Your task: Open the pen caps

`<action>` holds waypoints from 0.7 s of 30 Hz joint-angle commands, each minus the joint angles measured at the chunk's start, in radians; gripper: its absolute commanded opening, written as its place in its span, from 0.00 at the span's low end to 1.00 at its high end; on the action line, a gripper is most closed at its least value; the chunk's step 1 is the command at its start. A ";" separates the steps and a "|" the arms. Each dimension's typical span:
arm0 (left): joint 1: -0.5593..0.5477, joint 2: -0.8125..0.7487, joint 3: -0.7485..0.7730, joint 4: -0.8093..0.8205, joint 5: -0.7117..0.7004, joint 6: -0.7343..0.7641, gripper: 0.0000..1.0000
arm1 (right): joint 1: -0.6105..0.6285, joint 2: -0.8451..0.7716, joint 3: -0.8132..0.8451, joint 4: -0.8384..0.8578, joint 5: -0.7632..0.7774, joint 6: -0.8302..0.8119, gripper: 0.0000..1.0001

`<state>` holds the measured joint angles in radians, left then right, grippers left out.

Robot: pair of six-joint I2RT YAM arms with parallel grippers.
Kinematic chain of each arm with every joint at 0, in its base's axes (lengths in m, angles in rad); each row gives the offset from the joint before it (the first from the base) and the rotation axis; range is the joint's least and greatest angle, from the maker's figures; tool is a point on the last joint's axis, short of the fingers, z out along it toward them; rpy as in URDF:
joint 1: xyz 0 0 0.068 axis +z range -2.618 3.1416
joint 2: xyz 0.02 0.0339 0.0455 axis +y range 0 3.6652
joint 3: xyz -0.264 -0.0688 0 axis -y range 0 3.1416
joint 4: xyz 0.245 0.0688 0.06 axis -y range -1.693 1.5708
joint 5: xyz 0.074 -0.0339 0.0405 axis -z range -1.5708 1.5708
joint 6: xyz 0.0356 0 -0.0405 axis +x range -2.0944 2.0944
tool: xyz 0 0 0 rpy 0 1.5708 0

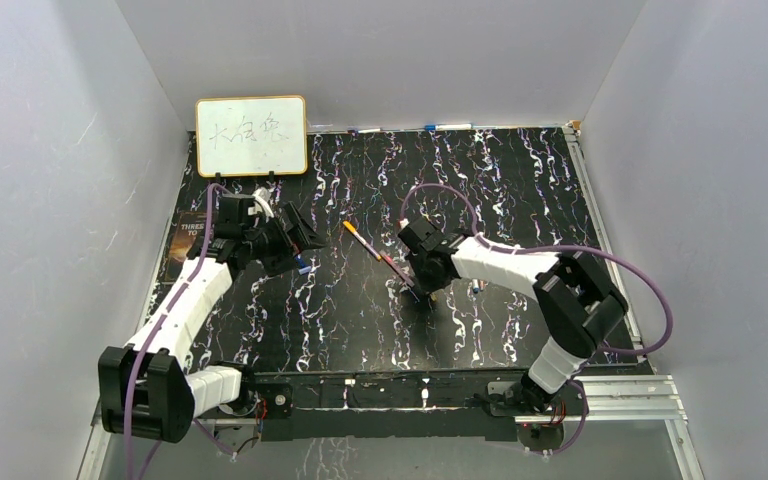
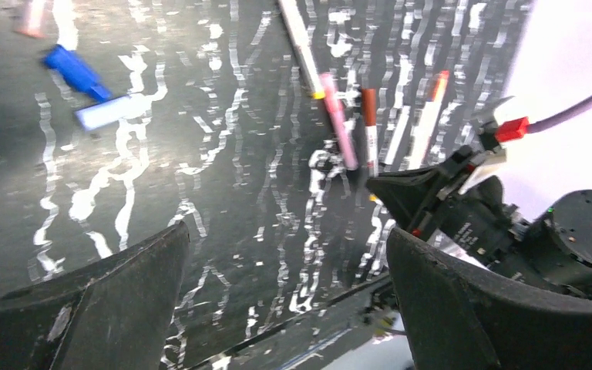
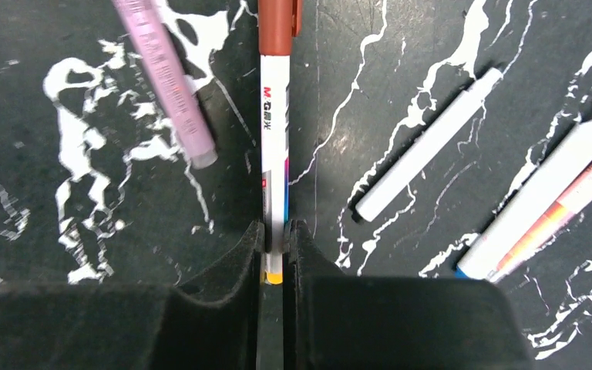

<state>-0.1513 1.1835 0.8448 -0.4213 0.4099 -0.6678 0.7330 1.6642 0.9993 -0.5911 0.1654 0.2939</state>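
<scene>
My right gripper (image 3: 275, 240) is shut on the tail end of a white pen (image 3: 274, 154) with a red-brown cap (image 3: 276, 23), which lies along the black marbled table. A pink pen (image 3: 166, 77) lies just left of it. In the top view my right gripper (image 1: 420, 288) is at mid-table. My left gripper (image 2: 289, 254) is open and empty above the table, at the left in the top view (image 1: 298, 248). In the left wrist view a blue cap (image 2: 77, 69) lies next to a pale barrel piece (image 2: 112, 112). The capped pen (image 2: 368, 116) shows there too.
A bare white barrel (image 3: 428, 146) and further pens (image 3: 555, 196) lie right of the held pen. An orange-tipped pen (image 1: 360, 240) lies mid-table. A small whiteboard (image 1: 251, 136) stands at the back left. Grey walls enclose the table.
</scene>
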 commanded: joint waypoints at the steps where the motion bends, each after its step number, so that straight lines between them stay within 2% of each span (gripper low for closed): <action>1: -0.024 -0.060 -0.071 0.204 0.168 -0.157 0.99 | 0.004 -0.139 0.121 -0.067 -0.059 -0.003 0.00; 4: -0.093 -0.103 -0.149 0.352 0.117 -0.301 0.98 | 0.005 -0.201 0.152 -0.024 -0.189 0.027 0.00; 6: -0.184 -0.104 -0.178 0.420 0.058 -0.368 0.98 | 0.004 -0.229 0.151 0.022 -0.285 0.062 0.00; 10: -0.304 -0.058 -0.189 0.510 -0.032 -0.419 0.98 | 0.004 -0.249 0.137 0.118 -0.468 0.139 0.00; 12: -0.341 -0.034 -0.183 0.527 -0.074 -0.430 0.98 | 0.004 -0.249 0.132 0.148 -0.511 0.160 0.00; 16: -0.395 -0.018 -0.168 0.533 -0.187 -0.449 0.98 | 0.016 -0.242 0.148 0.127 -0.497 0.152 0.00; 21: -0.422 -0.014 -0.161 0.543 -0.293 -0.466 0.98 | 0.024 -0.256 0.138 0.123 -0.520 0.154 0.00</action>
<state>-0.5564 1.1732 0.6563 0.0822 0.2413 -1.1069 0.7464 1.4269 1.1217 -0.5167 -0.3080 0.4332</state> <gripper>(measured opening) 0.983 0.059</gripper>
